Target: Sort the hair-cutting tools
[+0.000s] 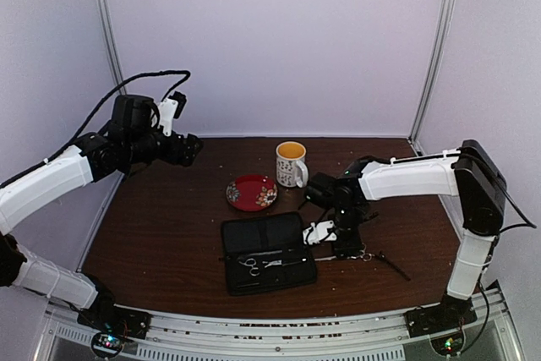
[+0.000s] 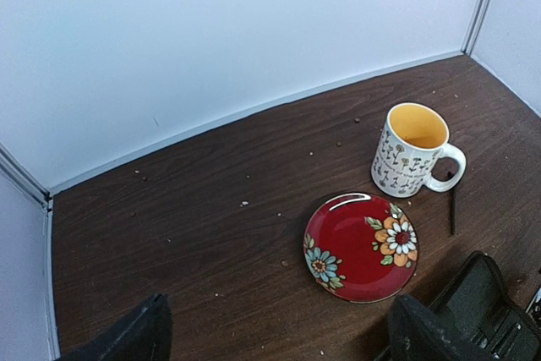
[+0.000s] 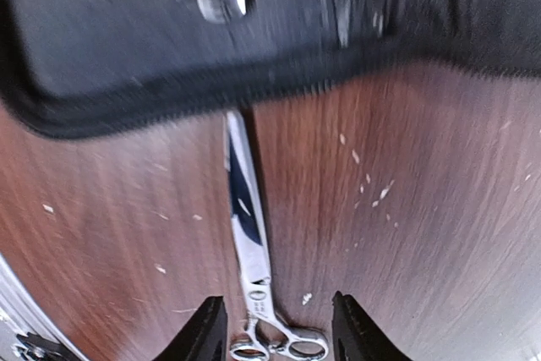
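One pair of silver scissors [image 3: 250,238] lies on the wood table just outside the black zip case [image 3: 211,31]. Its ring handles sit between my right gripper's [image 3: 279,327] open fingers [image 3: 207,334]. In the top view this gripper [image 1: 345,248] points down at the table right of the case [image 1: 269,238]. A second pair of scissors [image 1: 264,262] lies inside the open case. One thin black stick [image 1: 394,267] lies right of the right gripper. Another black stick [image 2: 452,209] lies beside the mug. My left gripper [image 2: 279,340] is open, empty and held high at the far left [image 1: 182,148].
A red flowered saucer [image 2: 338,234] and a white mug with a yellow inside [image 2: 414,151] stand behind the case; both also show in the top view, the saucer [image 1: 252,193] left of the mug [image 1: 291,164]. White walls enclose the table on three sides.
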### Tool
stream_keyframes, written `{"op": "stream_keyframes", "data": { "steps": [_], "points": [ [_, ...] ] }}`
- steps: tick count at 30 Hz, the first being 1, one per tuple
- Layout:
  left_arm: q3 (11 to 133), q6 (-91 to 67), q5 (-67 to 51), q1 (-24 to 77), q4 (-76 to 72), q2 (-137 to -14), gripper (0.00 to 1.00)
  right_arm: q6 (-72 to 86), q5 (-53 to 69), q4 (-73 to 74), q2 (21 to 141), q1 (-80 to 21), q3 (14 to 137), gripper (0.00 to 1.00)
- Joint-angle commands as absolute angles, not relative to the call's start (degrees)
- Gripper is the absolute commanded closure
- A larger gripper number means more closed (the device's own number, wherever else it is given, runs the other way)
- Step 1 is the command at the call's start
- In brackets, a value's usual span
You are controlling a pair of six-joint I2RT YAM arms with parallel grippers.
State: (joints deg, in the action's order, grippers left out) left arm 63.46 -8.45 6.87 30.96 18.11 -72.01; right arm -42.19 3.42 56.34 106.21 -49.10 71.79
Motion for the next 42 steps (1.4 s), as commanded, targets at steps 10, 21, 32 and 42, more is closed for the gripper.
{"op": "stream_keyframes", "data": {
  "steps": [10, 21, 32, 42],
  "points": [
    [65.6, -7.7, 6.1, 31.0, 17.3, -71.6, 0.09, -40.1, 11.3, 57.4, 113.7, -48.9, 77.6, 0.6],
    [65.5, -7.7, 5.7, 31.0, 17.3, -71.0, 0.09, -37.7, 9.5, 54.7, 114.2, -48.8, 77.6, 0.85],
    [65.5, -7.5, 5.4, 31.0, 17.3, -70.6, 0.09, -37.3, 9.3, 56.7, 107.7, -45.1, 74.1, 0.59],
    [65.5, -7.7, 4.8, 31.0, 17.3, -70.9, 0.09, -37.7, 5.8, 53.8, 108.5, -44.0, 69.8, 0.59]
  ]
}}
